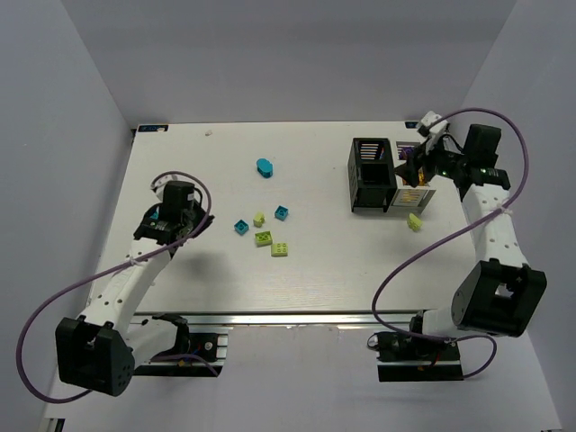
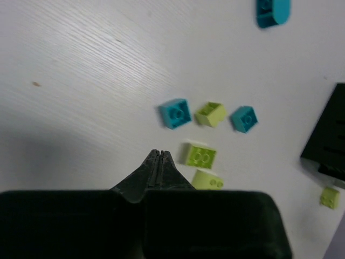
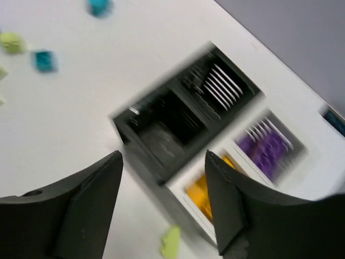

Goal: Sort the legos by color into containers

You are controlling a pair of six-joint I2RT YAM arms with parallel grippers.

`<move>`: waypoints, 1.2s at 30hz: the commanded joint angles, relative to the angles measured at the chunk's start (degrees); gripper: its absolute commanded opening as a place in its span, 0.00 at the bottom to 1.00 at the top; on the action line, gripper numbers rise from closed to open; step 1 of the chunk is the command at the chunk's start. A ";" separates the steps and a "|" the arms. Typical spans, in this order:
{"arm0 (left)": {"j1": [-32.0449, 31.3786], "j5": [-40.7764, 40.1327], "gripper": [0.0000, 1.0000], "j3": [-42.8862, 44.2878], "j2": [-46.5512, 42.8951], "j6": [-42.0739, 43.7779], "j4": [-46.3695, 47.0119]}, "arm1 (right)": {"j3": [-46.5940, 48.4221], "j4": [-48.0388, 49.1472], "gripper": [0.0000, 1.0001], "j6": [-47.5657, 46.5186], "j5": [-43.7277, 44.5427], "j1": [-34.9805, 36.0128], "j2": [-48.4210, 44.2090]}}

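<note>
Read the top view as a clock face, far edge at 12. The left arm rises from its base at the near-left corner and leans toward 1 o'clock. Its wrist is bent so the left gripper [image 2: 158,161] aims toward 3 o'clock, low over the white desk [image 1: 207,279]. Its fingers are pressed together with nothing between them.

Beyond the tips, near the desk's centre, lies a loose cluster of legos. It holds two small teal studded plastic bricks [image 2: 175,113] with a small lime green brick [image 2: 210,114] between them. Two larger lime green bricks [image 2: 201,155] lie on the cluster's 6 o'clock side. A rounded teal brick [image 1: 264,167] sits apart at 12 o'clock of the cluster.

The right arm reaches from its base toward 12 o'clock, with its wrist turned to 9 o'clock. The right gripper [image 3: 163,162] hangs spread wide and empty above the containers. These are a black boxy compartmented bin [image 1: 369,175] joined at its 3 o'clock side to a white tray [image 3: 178,195]. The tray holds orange bricks [image 3: 200,190] and purple bricks [image 3: 267,148]. A lone lime green brick [image 1: 415,220] lies on the desk just beside the tray, at its 6 o'clock.
</note>
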 commanded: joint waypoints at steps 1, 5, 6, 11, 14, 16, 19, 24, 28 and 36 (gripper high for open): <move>5.71 0.84 0.00 1.28 -0.12 2.06 -4.35 | 3.01 -8.00 0.64 -8.13 -21.35 3.41 1.97; 12.74 1.71 0.03 -1.88 -1.44 1.01 -4.27 | 3.93 -13.24 0.00 -7.93 -19.89 11.15 4.53; 13.80 2.50 0.11 -2.50 -1.79 -0.04 -3.83 | 3.14 -10.79 0.00 -6.17 -18.66 14.82 4.36; 20.21 3.21 0.57 -2.51 -0.74 -0.93 -4.87 | -0.82 -3.84 0.40 4.63 -10.13 23.55 3.83; 23.73 2.77 0.77 -0.84 0.58 -0.84 -5.49 | 0.32 -2.68 0.76 7.91 -7.31 27.68 5.49; 25.32 2.51 0.84 -0.13 1.46 -1.37 -6.02 | 0.59 -2.16 0.83 9.75 -6.26 30.05 6.81; 28.13 1.37 0.85 1.36 4.53 -3.39 -7.42 | -0.64 1.44 0.84 13.44 -5.46 31.29 6.90; 30.07 -2.06 0.85 6.19 12.70 -1.46 -8.14 | -1.96 5.14 0.85 16.26 -4.76 31.73 7.69; 30.42 -3.11 0.86 12.51 20.60 6.17 -8.30 | -2.84 5.93 0.85 17.23 -5.02 31.73 8.22; 30.51 -8.47 0.93 19.91 30.37 28.68 -7.78 | -3.63 6.37 0.85 17.58 -5.11 31.73 8.66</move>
